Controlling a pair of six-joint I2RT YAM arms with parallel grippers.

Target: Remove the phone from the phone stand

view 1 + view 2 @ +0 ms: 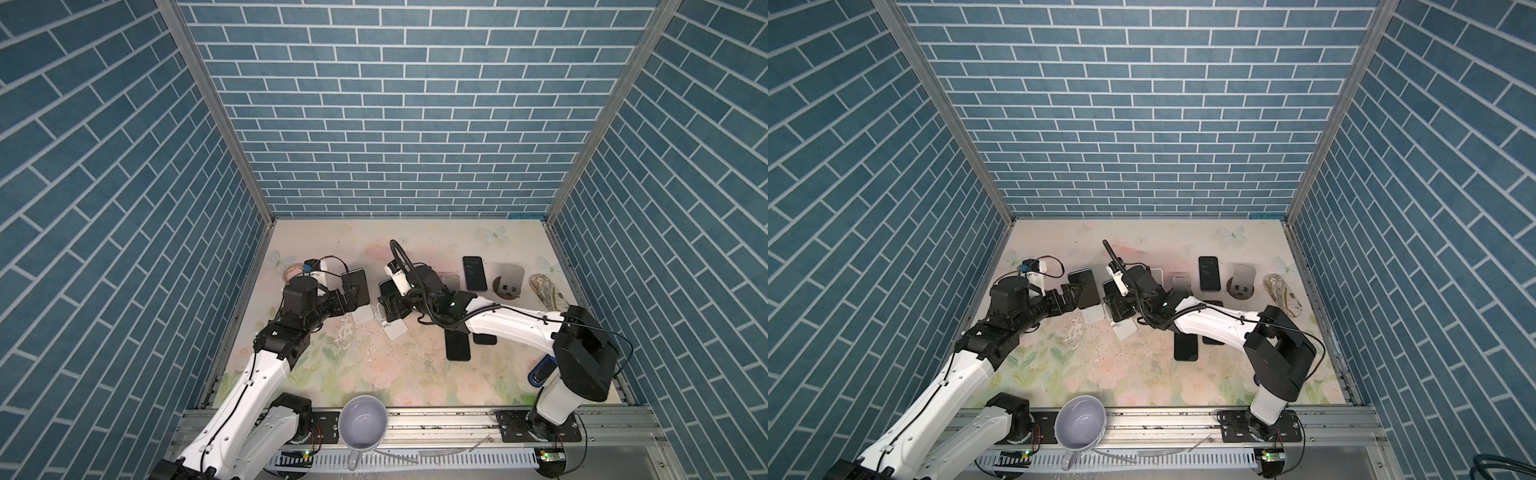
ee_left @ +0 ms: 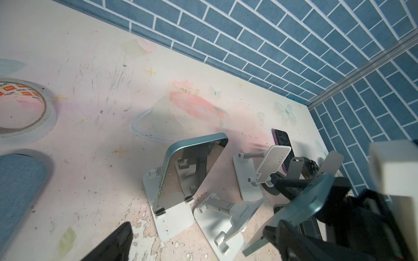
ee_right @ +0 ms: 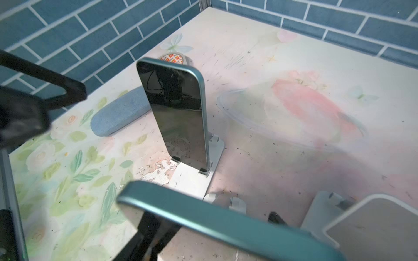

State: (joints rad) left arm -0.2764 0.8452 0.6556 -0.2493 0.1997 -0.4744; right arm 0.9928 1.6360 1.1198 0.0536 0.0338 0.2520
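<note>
Two teal phones show. One phone (image 1: 360,286) (image 1: 1086,288) (image 2: 192,171) (image 3: 178,113) leans upright on a white phone stand (image 2: 174,219) (image 3: 194,180). My left gripper (image 1: 351,293) (image 1: 1068,294) (image 2: 203,250) is open just short of it, with nothing between its fingers. My right gripper (image 1: 388,309) (image 1: 1118,308) (image 3: 214,228) is shut on the other teal phone (image 2: 300,210) (image 3: 237,221). It holds that phone by its long edges beside a white stand (image 1: 392,328) (image 2: 226,217) with nothing on it, and the left wrist view shows the phone clear of that stand's cradle.
More stands (image 2: 267,167) (image 1: 509,282) and flat dark phones (image 1: 474,273) (image 1: 458,347) lie to the right. A tape roll (image 2: 22,113) and a blue case (image 3: 119,113) sit at the left, a patterned case (image 1: 548,293) at the right. A mug (image 1: 363,422) stands on the front rail.
</note>
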